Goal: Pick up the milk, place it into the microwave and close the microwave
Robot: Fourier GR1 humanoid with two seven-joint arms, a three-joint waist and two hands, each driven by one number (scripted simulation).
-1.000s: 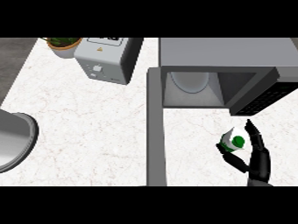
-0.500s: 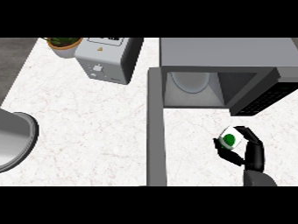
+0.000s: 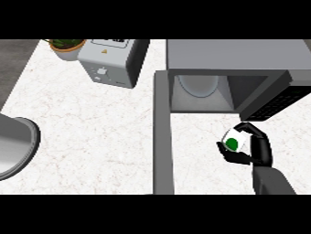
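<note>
The milk [image 3: 233, 140] is held at the lower right of the frame in the right robot hand [image 3: 251, 153], whose fingers and thumb are curled round it, just below the open microwave [image 3: 239, 57]. The microwave door [image 3: 162, 141] is swung out toward the lower edge. A toaster [image 3: 111, 64] is seen at the desk's [image 3: 90, 128] upper left.

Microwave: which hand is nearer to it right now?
Right. The right hand, fingers curled round the milk, is just in front of the microwave, at its open cavity but not yet inside. The left hand does not show in the head view.
</note>
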